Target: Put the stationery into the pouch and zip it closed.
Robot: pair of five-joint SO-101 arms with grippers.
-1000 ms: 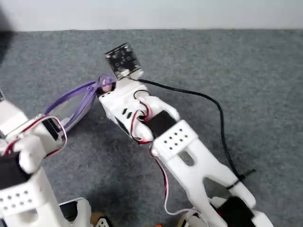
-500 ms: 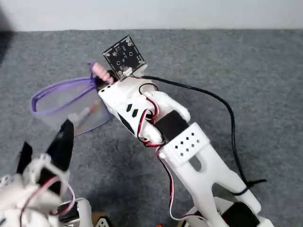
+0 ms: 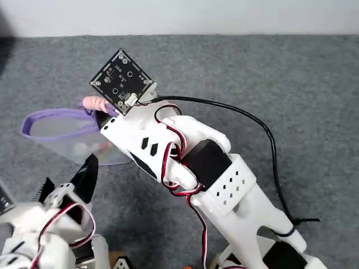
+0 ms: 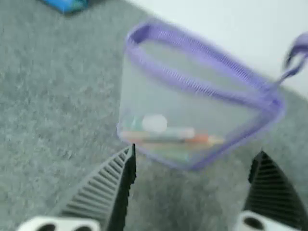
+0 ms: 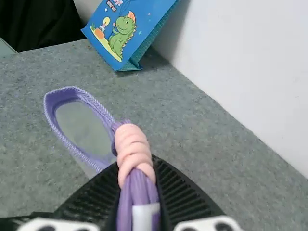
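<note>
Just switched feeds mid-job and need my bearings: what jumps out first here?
The purple-edged mesh pouch stands out at the table's left, its mouth gaping and the stationery lying in its bottom. The right gripper is shut on its pink zipper pull, while the left gripper stands open just short of the pouch.
</note>
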